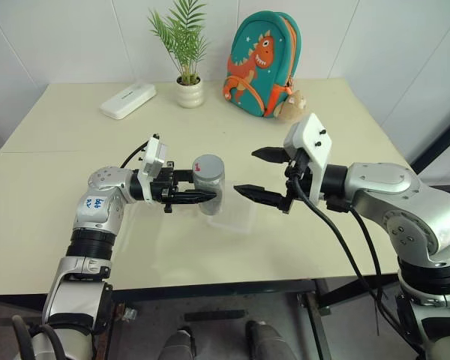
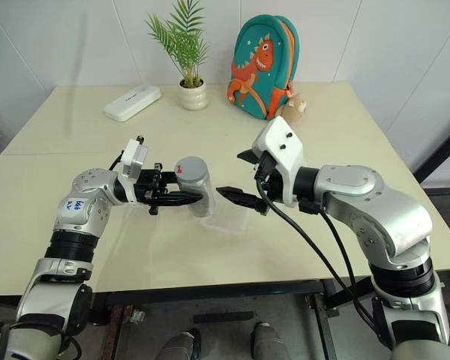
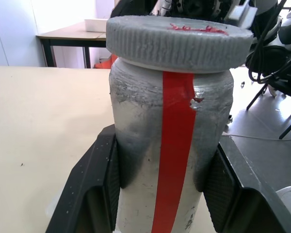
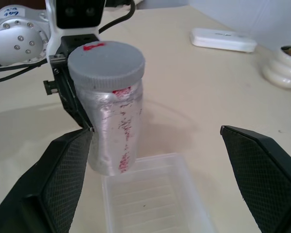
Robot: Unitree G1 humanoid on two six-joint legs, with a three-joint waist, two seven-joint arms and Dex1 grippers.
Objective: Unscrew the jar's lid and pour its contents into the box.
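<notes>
Left hand of mine is clenched on the jar, its two black fingers pressing the clear body from opposite sides, below the cap. Held upright above the surface, the jar stands near the middle of the scene, with its red stripe running down the side that faces my left wrist. On top sits the lid, grey, ribbed round its edge, marked in red, and screwed in place. I cannot make out the contents through the frosted wall.

Right hand of mine is released: its fingers stand wide apart, pointing left toward the jar, just right of it and clear of both jar and lid.

The box, a shallow clear tray, rests on the surface just below and slightly right of the jar, between my two hands; its ridged floor shows in the right wrist view.

At the far edge of the surface lie a flat white case to the left, a white pot with a green plant at centre, and a teal dinosaur backpack to the right.
</notes>
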